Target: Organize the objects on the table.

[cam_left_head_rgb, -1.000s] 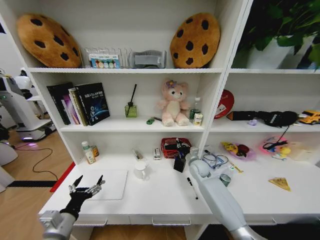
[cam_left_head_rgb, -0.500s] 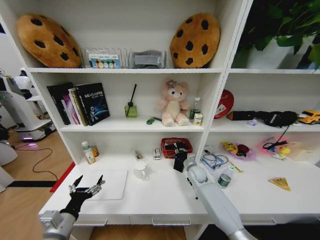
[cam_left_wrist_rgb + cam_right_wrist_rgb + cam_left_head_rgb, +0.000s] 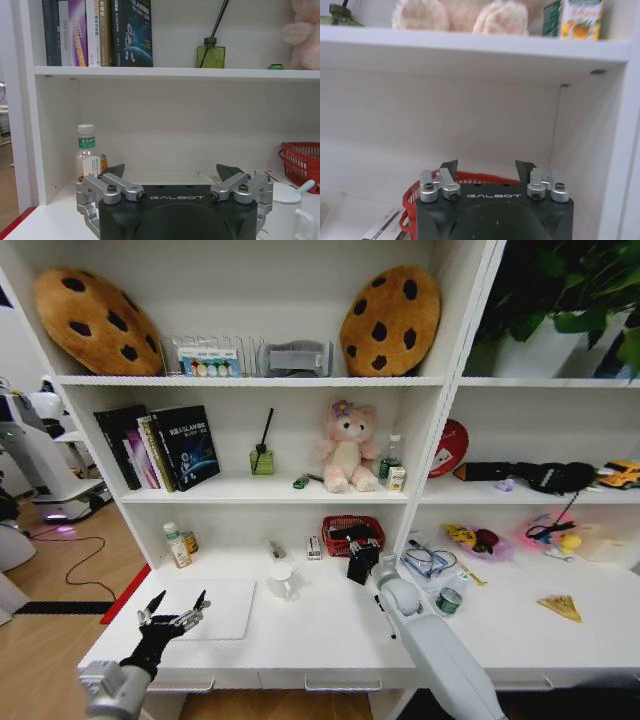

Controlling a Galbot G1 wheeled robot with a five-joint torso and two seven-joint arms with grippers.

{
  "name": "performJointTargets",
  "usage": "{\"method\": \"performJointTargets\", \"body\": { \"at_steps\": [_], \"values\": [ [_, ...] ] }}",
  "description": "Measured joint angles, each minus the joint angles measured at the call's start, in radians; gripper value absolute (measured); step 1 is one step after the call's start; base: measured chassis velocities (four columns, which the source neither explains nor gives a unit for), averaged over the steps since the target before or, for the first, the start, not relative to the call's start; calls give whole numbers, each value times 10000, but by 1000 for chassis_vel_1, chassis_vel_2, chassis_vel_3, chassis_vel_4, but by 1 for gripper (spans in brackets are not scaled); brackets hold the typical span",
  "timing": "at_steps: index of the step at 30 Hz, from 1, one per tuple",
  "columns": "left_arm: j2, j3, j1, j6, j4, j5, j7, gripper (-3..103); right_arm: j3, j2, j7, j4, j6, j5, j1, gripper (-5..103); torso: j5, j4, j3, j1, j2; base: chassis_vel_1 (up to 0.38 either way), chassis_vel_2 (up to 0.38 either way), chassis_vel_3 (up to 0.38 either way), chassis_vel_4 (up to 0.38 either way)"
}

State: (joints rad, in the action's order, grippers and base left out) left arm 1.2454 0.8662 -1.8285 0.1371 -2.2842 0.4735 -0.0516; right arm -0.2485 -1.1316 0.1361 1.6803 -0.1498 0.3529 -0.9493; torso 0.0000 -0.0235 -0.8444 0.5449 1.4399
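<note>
Both pincers open, right pincer [image 3: 362, 552] at red basket [image 3: 350, 527] rim, left pincer [image 3: 172, 612] above table [image 3: 320, 635] edge

Two cookie cushions [image 3: 98, 320], one plush bear [image 3: 346, 447].

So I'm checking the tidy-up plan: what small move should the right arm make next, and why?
Probably lower the right gripper slightly toward the red mesh basket: it hangs open right at the basket's front rim, holding nothing, while the left gripper waits near the desk's front edge.
</note>
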Motion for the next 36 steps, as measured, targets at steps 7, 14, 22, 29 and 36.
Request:
{"method": "performJointTargets", "body": {
  "at_steps": [7,14,22,29,36],
  "values": [
    [0,0,0,0,0,0,0,100,-891,432,536,2112,-288,237,-1747,93,-2,3,1,0,0,0,0,0,0],
    [0,0,0,0,-1,0,-1,100,-1250,279,3155,4344,-2301,1960,-3933,100,-2,-4,1,-2,1,0,0,0,0],
    [0,-1,0,0,0,0,-2,100,-1315,-328,4002,3165,-3340,2878,-3912,100,0,2,-1,0,-1,0,0,0,0],
    [0,0,0,0,0,0,-2,100,-981,-456,3677,2289,-3685,3001,-3448,97,-1,1,-1,0,-2,0,0,0,0],
    [0,0,0,0,0,0,-1,100,-741,-367,3466,1952,-3852,2964,-3267,65,-1,0,-1,0,-2,0,0,0,0]
  ]
}}
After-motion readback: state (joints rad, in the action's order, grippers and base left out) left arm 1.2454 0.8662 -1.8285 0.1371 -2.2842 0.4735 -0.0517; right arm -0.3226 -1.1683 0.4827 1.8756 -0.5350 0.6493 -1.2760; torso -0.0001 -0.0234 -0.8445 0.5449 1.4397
